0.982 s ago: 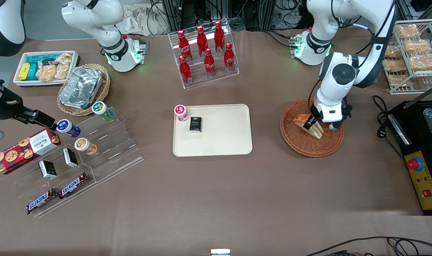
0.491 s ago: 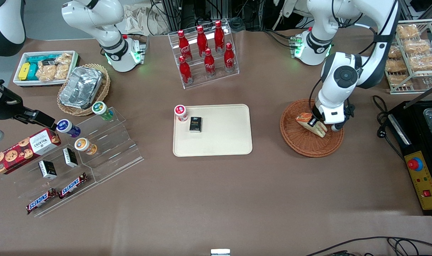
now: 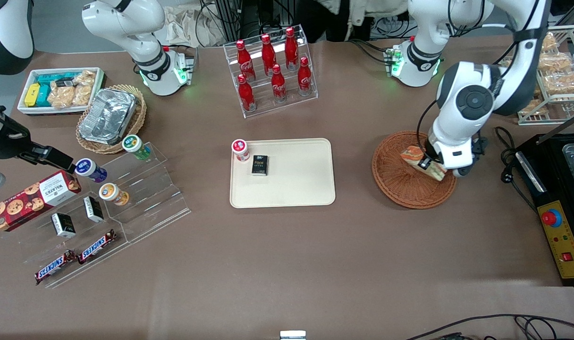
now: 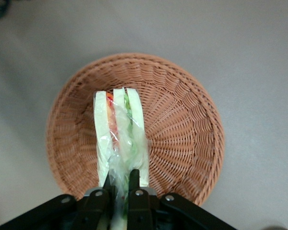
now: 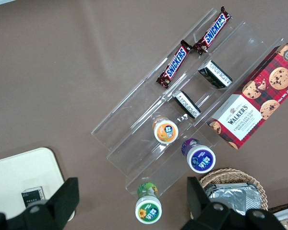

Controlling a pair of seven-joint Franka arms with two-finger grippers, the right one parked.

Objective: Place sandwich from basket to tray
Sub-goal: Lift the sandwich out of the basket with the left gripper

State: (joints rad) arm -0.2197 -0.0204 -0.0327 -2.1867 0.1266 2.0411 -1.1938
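One pincer (image 4: 120,184) clamped the sandwich (image 4: 119,136) above the basket (image 4: 187,120); lift step, next carry away from tray (image 3: 296,189).

the sandwich (image 4: 119,139) shows white bread slices with red, orange and green layers between them, under clear film. the basket (image 4: 182,120) is reddish-brown woven wicker. the gripper (image 4: 120,184), over the basket, is black and closed on the sandwich. the tray (image 3: 296,189) is plain cream, carrying a black box (image 3: 259,165) and a red-and-white lidded cup (image 3: 240,149). the table (image 3: 287,264) is flat brown.
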